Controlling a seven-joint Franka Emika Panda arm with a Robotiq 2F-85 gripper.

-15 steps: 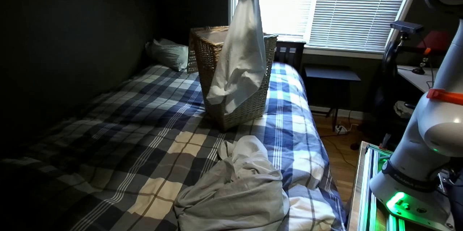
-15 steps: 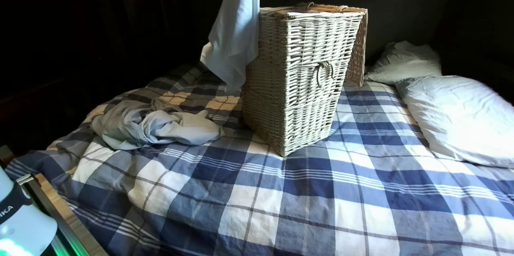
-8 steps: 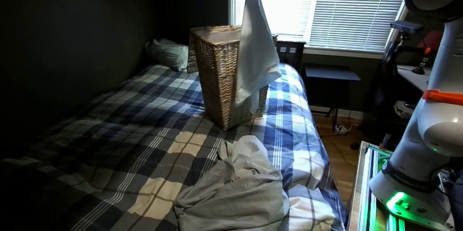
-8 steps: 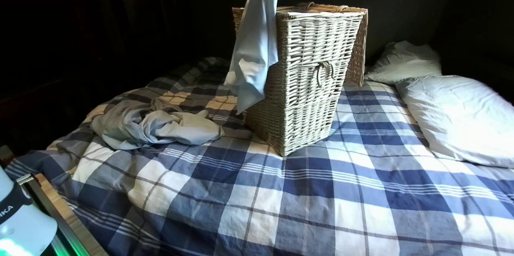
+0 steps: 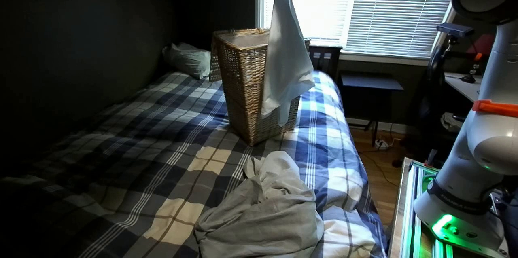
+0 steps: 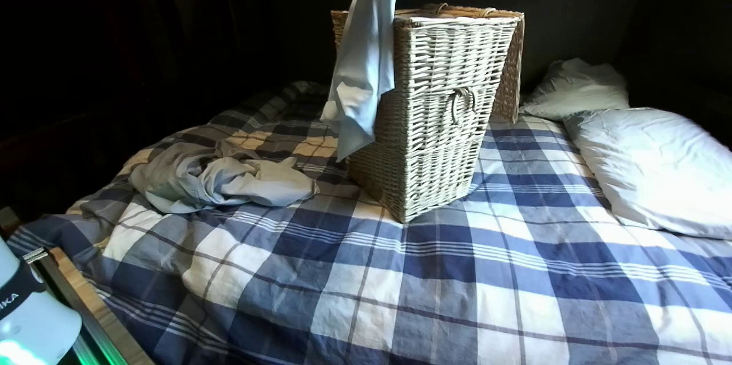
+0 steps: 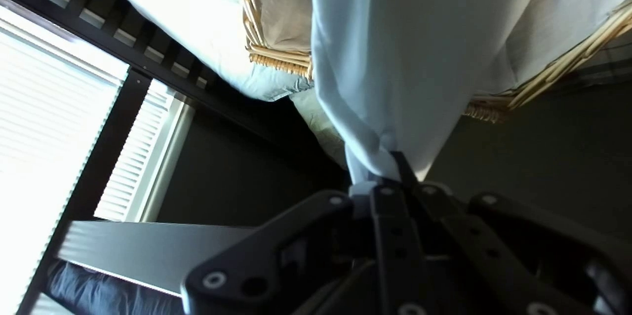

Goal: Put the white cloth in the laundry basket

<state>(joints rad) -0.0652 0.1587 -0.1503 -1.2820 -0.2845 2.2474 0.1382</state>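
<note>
The black gripper [image 7: 391, 179] rises from the bottom edge, pinching a gathered end of white cloth [image 7: 414, 53]. The cloth widens toward the top edge and runs out of view, hiding the middle of a wicker laundry basket [image 7: 284, 57]. Woven rim shows on both sides of it, with pale lining [image 7: 285, 9] inside. At upper left lies a bright white pillow [image 7: 182, 14]; farther left are a dark slatted frame [image 7: 143, 65] and window blinds [image 7: 44, 122]. A grey panel [image 7: 153, 251] crosses the lower left.

I see daylight glaring through the far blinds [image 5: 323, 7]; the left wall [image 5: 93, 68] and my gripper [image 7: 402, 179] lie in gloom.
</note>
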